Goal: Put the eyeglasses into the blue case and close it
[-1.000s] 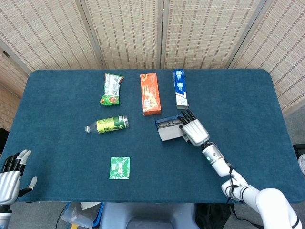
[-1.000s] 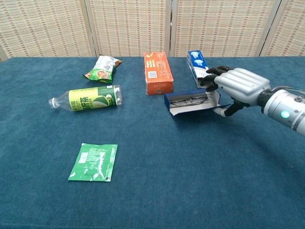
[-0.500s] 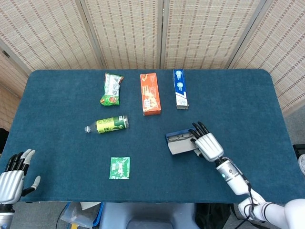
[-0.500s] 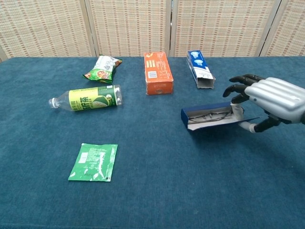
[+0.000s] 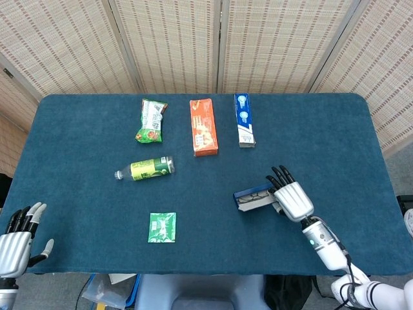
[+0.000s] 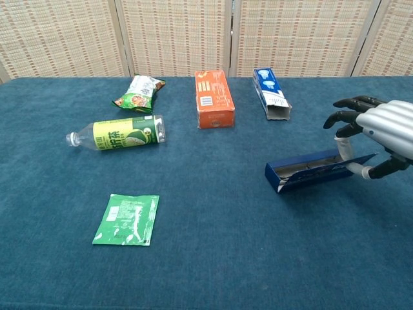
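Right hand grips the right end of the blue case, thumb under and fingers arched over the top, not flat on it. Vs 1 s ago the case has been dragged right and toward the near edge, away from the orange box and the blue-white box, and it now sits well apart from both. Lid also looks lower than before: head view shows just a narrow slot w/ the eyeglasses partly visible inside; chest view still shows the case's open inside. So glasses are in, and closing seems underway but prob not finished; can't tell if it's latched. Left hand hangs off the near-left table corner, fingers apart, holding nothing. Bottle and green packet are untouched.
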`<action>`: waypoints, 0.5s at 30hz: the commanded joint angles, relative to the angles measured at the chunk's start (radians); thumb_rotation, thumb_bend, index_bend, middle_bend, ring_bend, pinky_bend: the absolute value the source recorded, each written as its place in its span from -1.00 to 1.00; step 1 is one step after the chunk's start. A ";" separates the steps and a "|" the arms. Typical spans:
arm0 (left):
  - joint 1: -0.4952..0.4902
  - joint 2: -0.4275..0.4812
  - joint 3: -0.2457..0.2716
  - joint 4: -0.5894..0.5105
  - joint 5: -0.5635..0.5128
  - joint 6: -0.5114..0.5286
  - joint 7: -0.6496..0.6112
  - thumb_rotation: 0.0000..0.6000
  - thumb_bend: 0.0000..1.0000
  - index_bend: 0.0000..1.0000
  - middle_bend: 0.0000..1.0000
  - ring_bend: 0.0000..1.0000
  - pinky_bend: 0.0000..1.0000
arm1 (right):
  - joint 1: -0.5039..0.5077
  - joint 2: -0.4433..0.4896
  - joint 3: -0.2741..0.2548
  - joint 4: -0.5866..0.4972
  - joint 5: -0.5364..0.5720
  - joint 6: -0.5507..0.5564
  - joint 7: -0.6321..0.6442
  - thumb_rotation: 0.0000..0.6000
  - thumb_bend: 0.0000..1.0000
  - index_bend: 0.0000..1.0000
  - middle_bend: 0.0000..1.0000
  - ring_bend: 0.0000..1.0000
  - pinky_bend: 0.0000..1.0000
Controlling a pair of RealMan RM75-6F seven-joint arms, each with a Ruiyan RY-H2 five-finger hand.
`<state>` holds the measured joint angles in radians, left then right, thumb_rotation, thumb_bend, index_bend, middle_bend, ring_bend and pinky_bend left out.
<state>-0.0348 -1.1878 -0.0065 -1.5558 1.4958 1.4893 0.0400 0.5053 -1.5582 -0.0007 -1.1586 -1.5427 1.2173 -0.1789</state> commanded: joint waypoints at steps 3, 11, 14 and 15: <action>0.005 0.003 0.002 0.002 -0.004 0.002 -0.006 1.00 -0.29 -1.00 -1.00 -1.00 -1.00 | 0.032 -0.026 0.030 0.031 0.015 -0.042 -0.004 1.00 -0.22 0.24 -0.65 -1.00 -1.00; 0.009 0.003 0.003 0.009 -0.006 0.004 -0.015 1.00 -0.29 -1.00 -1.00 -1.00 -1.00 | 0.073 -0.047 0.070 0.051 0.057 -0.116 -0.042 1.00 -0.27 -0.32 -0.88 -1.00 -1.00; 0.009 0.002 0.003 0.012 -0.009 0.002 -0.017 1.00 -0.29 -1.00 -1.00 -1.00 -1.00 | 0.091 -0.057 0.089 0.059 0.081 -0.145 -0.063 1.00 -0.32 -0.58 -0.96 -1.00 -1.00; 0.009 0.002 0.003 0.012 -0.010 0.000 -0.017 1.00 -0.29 -1.00 -1.00 -1.00 -1.00 | 0.099 -0.063 0.096 0.065 0.089 -0.158 -0.070 1.00 -0.34 -0.64 -0.98 -1.00 -1.00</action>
<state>-0.0258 -1.1858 -0.0037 -1.5437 1.4863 1.4896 0.0227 0.5944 -1.6140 0.0861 -1.1005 -1.4632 1.0720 -0.2389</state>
